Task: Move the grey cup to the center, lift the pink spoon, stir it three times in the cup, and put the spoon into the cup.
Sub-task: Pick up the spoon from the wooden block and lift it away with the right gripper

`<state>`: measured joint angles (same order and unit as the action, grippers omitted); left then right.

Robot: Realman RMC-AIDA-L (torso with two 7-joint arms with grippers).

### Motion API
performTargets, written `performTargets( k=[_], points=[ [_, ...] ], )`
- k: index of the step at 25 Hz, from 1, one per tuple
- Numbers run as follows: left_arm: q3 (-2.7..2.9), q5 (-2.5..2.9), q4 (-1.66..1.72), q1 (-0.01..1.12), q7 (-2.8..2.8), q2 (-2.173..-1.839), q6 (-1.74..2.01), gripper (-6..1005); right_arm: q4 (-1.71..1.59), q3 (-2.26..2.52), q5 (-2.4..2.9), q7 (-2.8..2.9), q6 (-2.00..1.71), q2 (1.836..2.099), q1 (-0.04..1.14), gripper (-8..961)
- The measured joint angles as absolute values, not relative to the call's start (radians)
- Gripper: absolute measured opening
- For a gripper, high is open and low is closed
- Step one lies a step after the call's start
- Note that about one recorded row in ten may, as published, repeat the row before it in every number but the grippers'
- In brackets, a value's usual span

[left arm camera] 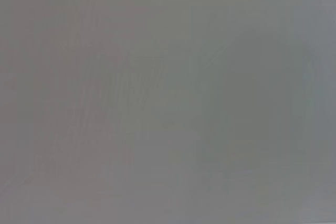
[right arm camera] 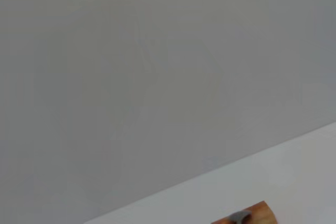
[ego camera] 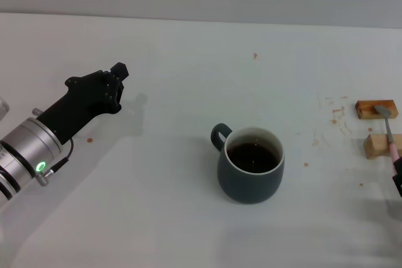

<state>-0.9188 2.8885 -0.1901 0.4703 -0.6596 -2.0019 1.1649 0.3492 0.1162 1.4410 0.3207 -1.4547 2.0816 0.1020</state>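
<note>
The grey cup (ego camera: 250, 167) stands upright near the middle of the table, with dark brown liquid inside and its handle pointing to the far left. The pink spoon (ego camera: 389, 135) lies across two wooden blocks at the right edge, its metal bowl on the far block. The bowl also shows in the right wrist view (right arm camera: 239, 216). My right gripper (ego camera: 397, 179) shows only as a dark sliver at the right edge, at the pink handle's near end. My left gripper (ego camera: 115, 86) hovers over the table far to the left of the cup, holding nothing.
Two small wooden blocks (ego camera: 375, 108) (ego camera: 379, 145) carry the spoon at the right edge. Small brown stains dot the white table near them. The left wrist view shows only plain grey. The right wrist view shows the wall and the table's far edge.
</note>
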Motion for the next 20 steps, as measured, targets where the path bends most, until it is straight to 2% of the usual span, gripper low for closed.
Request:
performTargets(
  k=[20],
  points=[
    [-0.927,2.889,-0.186,0.476,-0.660,-1.999,1.161,42,0.345,0.105,1.436,0.340,-1.360,2.083,0.155,571]
  ],
)
